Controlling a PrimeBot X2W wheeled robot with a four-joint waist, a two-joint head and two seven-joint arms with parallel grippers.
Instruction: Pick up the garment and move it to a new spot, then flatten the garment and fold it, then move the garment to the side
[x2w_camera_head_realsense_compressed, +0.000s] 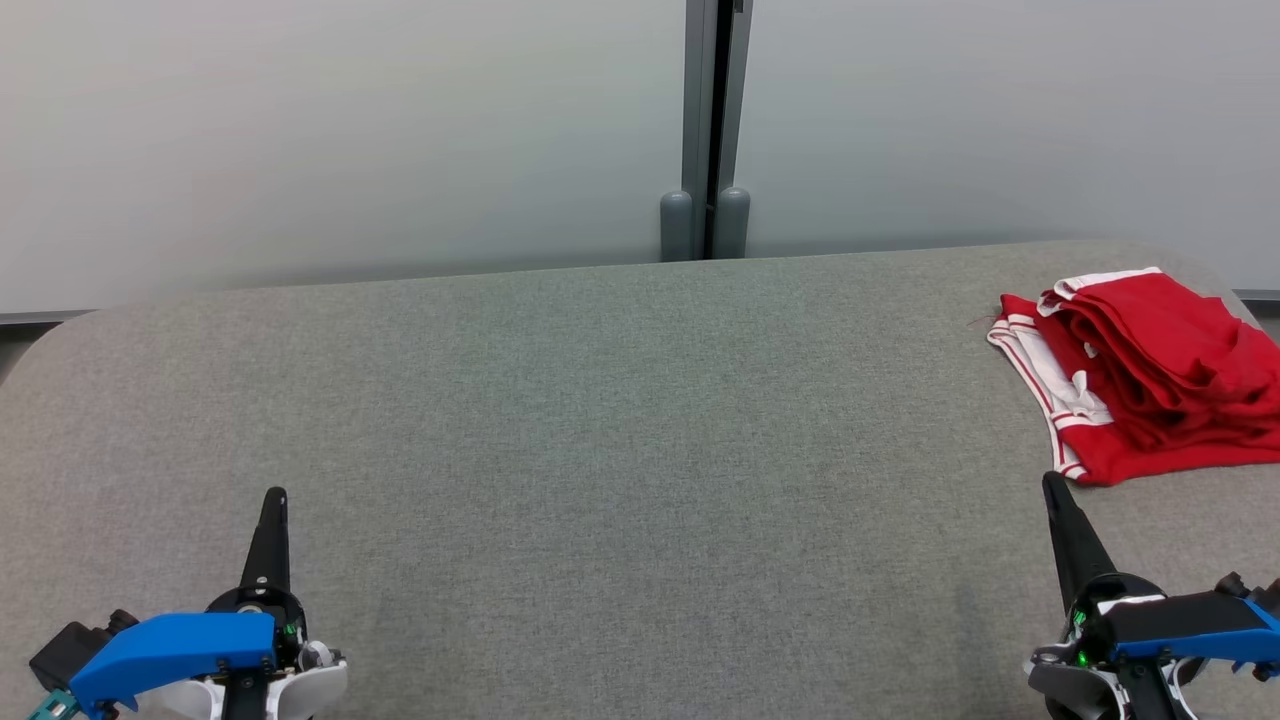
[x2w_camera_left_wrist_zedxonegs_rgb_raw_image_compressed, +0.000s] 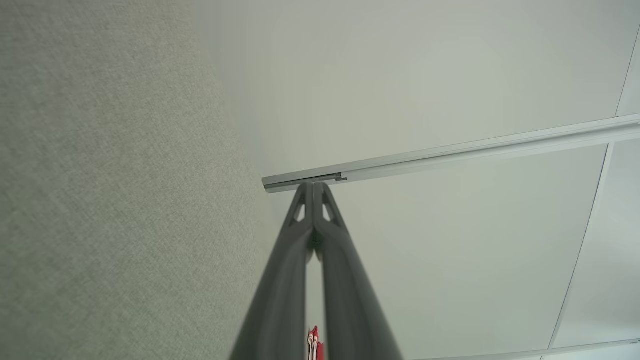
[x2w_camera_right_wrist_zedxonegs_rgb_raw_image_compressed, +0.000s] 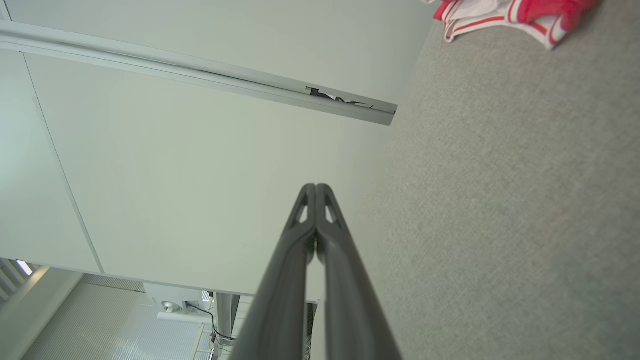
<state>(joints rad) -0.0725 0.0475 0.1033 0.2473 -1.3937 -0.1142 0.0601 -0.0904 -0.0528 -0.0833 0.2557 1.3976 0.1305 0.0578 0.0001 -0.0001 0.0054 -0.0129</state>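
Observation:
The garment (x2w_camera_head_realsense_compressed: 1150, 370) is red with white striped trim and lies folded in a bundle at the far right of the grey fabric table (x2w_camera_head_realsense_compressed: 620, 430). Its trim edge (x2w_camera_right_wrist_zedxonegs_rgb_raw_image_compressed: 505, 15) shows at the top of the right wrist view, and a sliver of the garment (x2w_camera_left_wrist_zedxonegs_rgb_raw_image_compressed: 314, 344) peeks between the fingers in the left wrist view. My right gripper (x2w_camera_head_realsense_compressed: 1050, 482) is shut and empty, its tip just short of the garment's near corner. At the lower left my left gripper (x2w_camera_head_realsense_compressed: 275, 495) is shut too, holding nothing, far from the garment.
Pale partition panels with a grey post (x2w_camera_head_realsense_compressed: 708, 130) stand right behind the table's far edge. The table's right end curves away just past the garment. The wide grey surface stretches between the two grippers.

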